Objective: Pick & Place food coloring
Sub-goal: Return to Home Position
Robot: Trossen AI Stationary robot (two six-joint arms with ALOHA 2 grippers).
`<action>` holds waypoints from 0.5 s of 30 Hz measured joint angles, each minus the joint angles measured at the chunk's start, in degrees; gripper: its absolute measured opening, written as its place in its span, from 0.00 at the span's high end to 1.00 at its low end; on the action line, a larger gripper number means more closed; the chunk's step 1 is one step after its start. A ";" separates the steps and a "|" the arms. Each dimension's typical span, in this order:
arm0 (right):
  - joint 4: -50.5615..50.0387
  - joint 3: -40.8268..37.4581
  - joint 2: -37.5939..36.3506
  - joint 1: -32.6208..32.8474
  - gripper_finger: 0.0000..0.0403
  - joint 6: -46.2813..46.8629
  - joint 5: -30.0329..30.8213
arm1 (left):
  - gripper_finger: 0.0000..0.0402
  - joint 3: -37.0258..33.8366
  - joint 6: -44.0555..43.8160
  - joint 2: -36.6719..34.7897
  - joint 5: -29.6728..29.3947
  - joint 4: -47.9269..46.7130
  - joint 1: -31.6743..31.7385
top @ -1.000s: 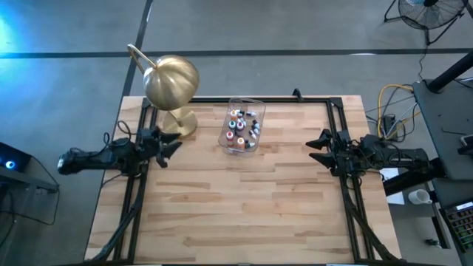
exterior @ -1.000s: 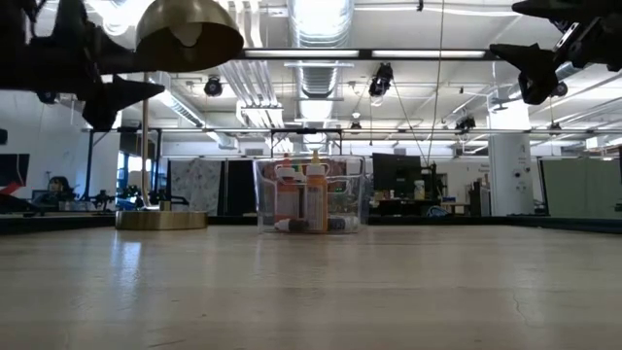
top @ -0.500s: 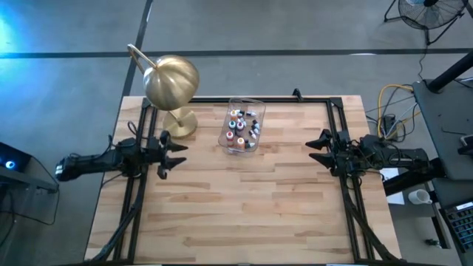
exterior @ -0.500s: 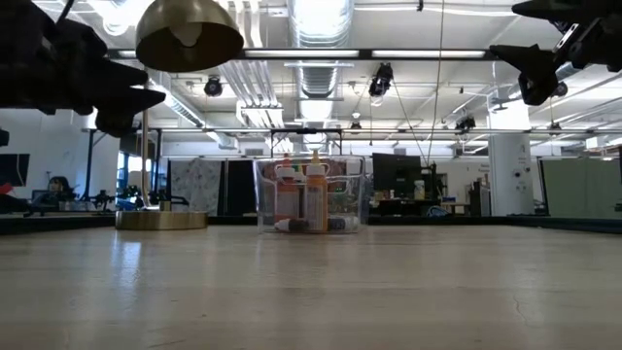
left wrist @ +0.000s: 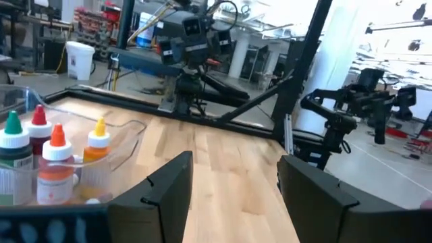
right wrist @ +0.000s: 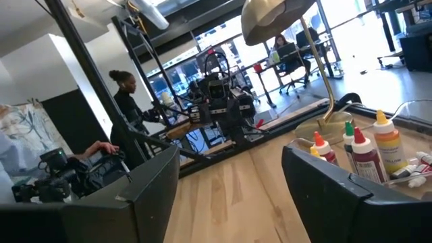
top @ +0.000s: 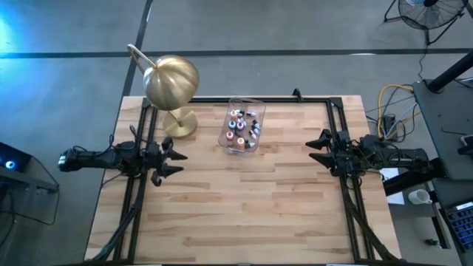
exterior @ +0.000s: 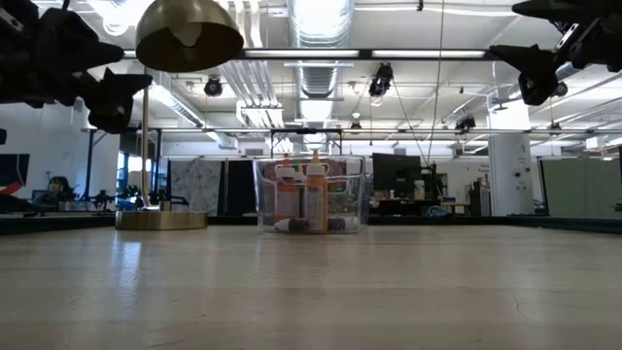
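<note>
Several tiny food coloring bottles (top: 241,125) with orange, red, green and white caps stand and lie inside a clear plastic tub (top: 228,143) toward the table's far edge; they also show in the low view (exterior: 303,199), the left wrist view (left wrist: 50,158) and the right wrist view (right wrist: 361,150). My left gripper (top: 172,160) hovers open above the table's left side, left of the tub. My right gripper (top: 319,148) hovers open at the table's right side, well clear of the tub.
A brass dome lamp (top: 171,81) stands on its round base (top: 179,123) at the far left of the table, close to the left gripper and the tub. A black frame (top: 336,118) rims the table. People show in the room beyond (right wrist: 126,101).
My left gripper has swung toward the table's near edge, away from the lamp base. The right arm, tub and bottles have kept still.
</note>
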 joint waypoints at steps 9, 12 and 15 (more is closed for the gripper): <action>0.02 0.00 0.02 0.00 0.37 0.02 0.00 | 0.53 -0.04 -0.02 0.02 -0.23 -0.25 0.45; 0.02 0.00 0.02 0.00 0.37 0.00 0.00 | 0.53 0.02 -0.01 0.24 -0.24 -0.13 0.33; 0.02 0.00 0.02 0.01 0.36 0.00 -0.01 | 0.53 0.02 -0.02 1.63 -0.32 -0.25 0.34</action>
